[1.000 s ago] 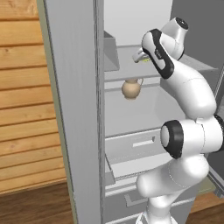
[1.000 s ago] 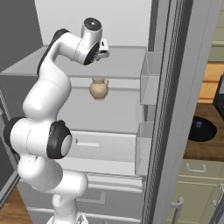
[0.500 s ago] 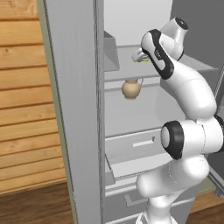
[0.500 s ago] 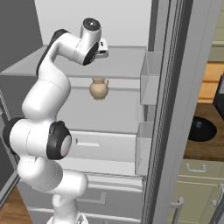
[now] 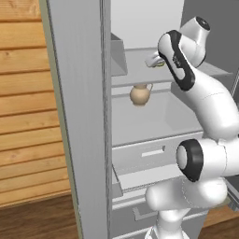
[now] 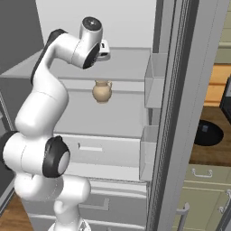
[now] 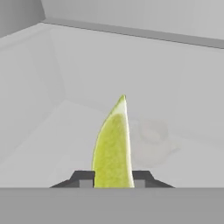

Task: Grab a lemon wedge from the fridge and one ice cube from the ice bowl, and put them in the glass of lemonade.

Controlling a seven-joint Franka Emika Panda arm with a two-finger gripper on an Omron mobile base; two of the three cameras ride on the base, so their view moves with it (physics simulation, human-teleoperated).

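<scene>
The fingers (image 7: 112, 178) are gripping the wedge (image 7: 113, 148) inside the fridge (image 5: 84, 116), leaving the ice and both drops undone.

A wood-plank wall (image 5: 28, 107) stands over a dark wood floor (image 5: 37, 217) at left, with beige cabinets (image 6: 205, 198) at lower right.

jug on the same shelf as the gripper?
No: in the left base view the tan jug stands on the shelf below the one where the gripper reaches in at the lemon wedge.
</scene>
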